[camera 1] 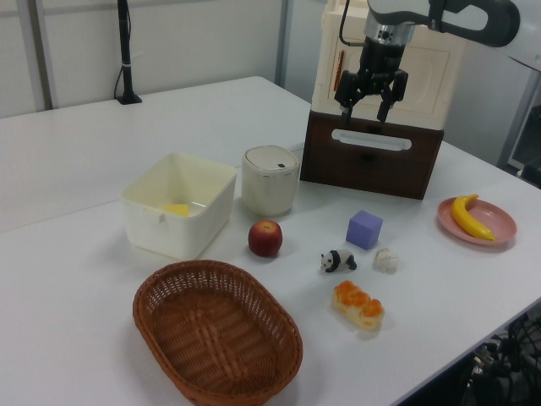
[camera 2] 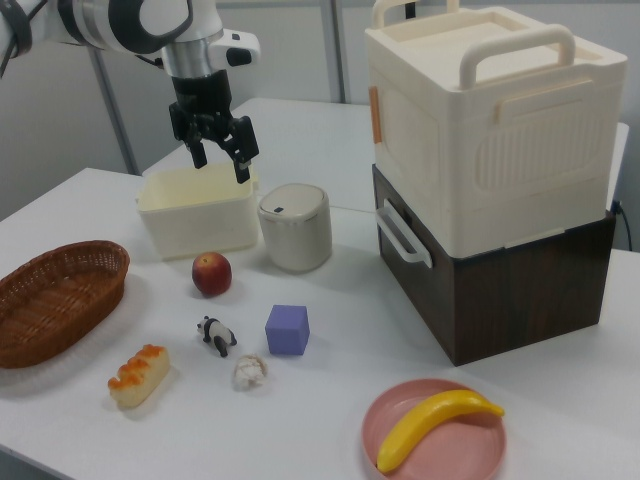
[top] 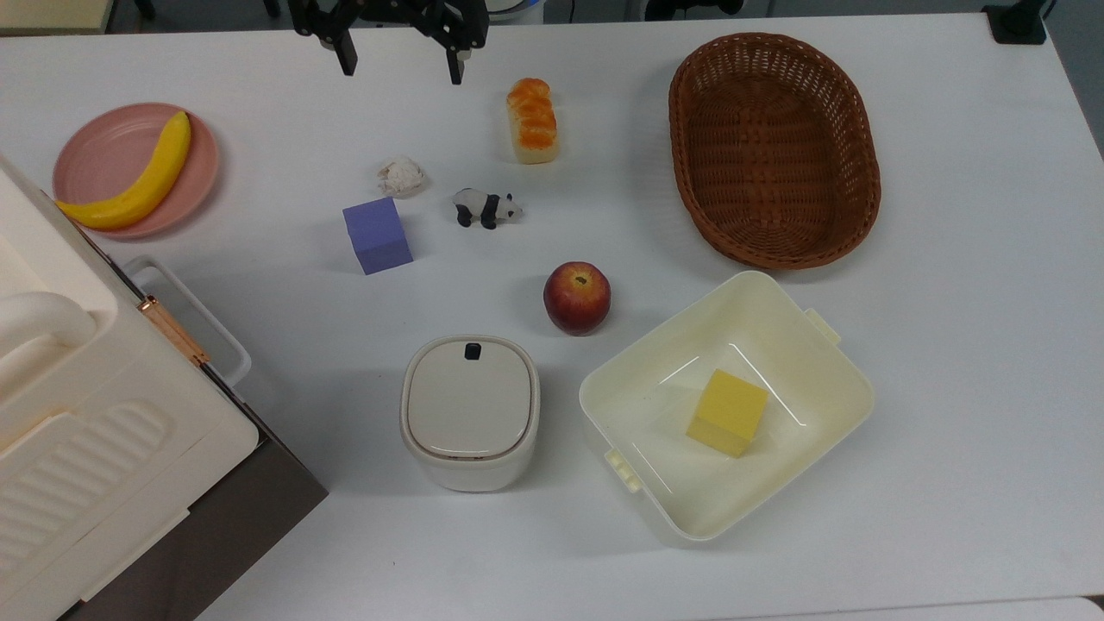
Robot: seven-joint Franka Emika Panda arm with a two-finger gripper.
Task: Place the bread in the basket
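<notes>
Bread lies loose on the white table, untouched, well apart from the basket at the top view's right, which holds nothing. Gripper hangs high, fingers spread and carrying nothing, off to the top view's left of the loaf. Task looks barely begun: approach, grasp, carry and drop all remain.
</notes>
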